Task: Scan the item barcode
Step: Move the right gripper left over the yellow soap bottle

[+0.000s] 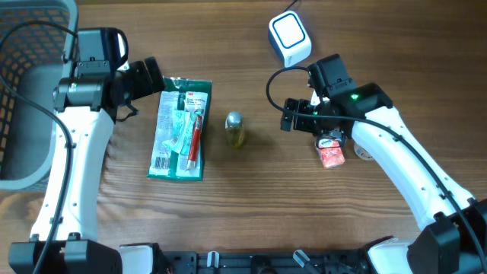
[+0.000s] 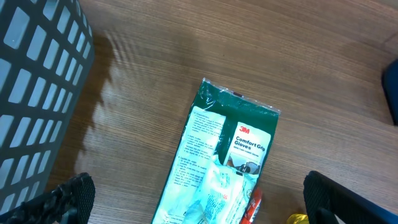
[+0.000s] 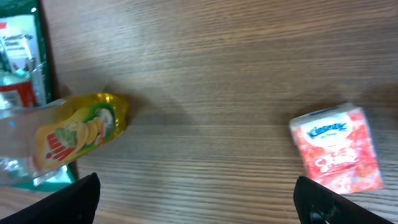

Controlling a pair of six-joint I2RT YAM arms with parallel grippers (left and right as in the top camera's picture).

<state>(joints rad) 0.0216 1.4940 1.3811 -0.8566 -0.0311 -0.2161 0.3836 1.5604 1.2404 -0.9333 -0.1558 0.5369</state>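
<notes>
Jaws stand spread on the left gripper (image 1: 150, 76) and right gripper (image 1: 291, 114) overhead; the red tissue pack (image 1: 332, 154) lies on the counter (image 1: 251, 205) near the white scanner (image 1: 290, 38). Left wrist: 3M gloves packet (image 2: 217, 168) beside a basket (image 2: 37, 93). Right wrist: the pack lies free, well apart from a yellow dish-soap bottle (image 3: 74, 137).

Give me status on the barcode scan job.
Done: nothing visibly scanned; no item is at the scanner. In hand: nothing. The left fingers and right fingers are open and empty, the right between the dish soap bottle and the tissue pack. Left: grasp an item, maybe the glove pack, and present its barcode.
</notes>
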